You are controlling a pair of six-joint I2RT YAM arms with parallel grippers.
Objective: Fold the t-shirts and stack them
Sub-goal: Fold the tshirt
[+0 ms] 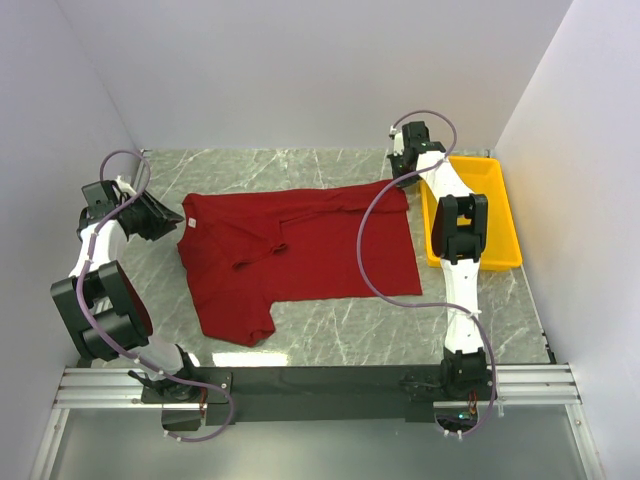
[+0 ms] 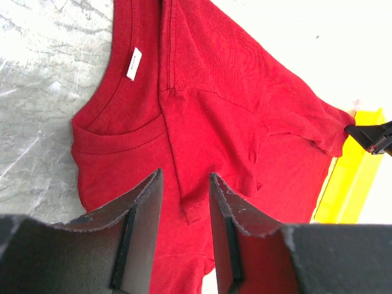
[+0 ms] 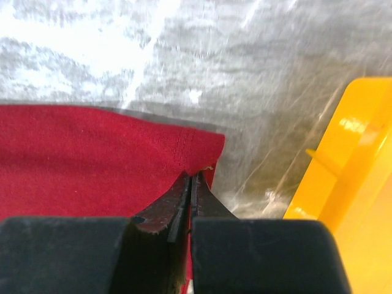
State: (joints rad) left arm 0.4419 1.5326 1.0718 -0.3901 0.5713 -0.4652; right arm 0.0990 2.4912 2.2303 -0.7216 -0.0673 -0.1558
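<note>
A dark red t-shirt lies spread on the marble table, partly folded, collar toward the left. Its white neck tag shows in the left wrist view. My right gripper is at the shirt's far right corner. In its wrist view the right gripper is shut on the corner hem of the t-shirt. My left gripper hangs just off the shirt's left edge by the collar. The left gripper is open with nothing between its fingers, and the t-shirt lies beyond them.
A yellow plastic tray stands at the right of the table, close beside the right gripper, and shows as the tray in the right wrist view. White walls enclose the table on three sides. Bare marble runs along the near edge.
</note>
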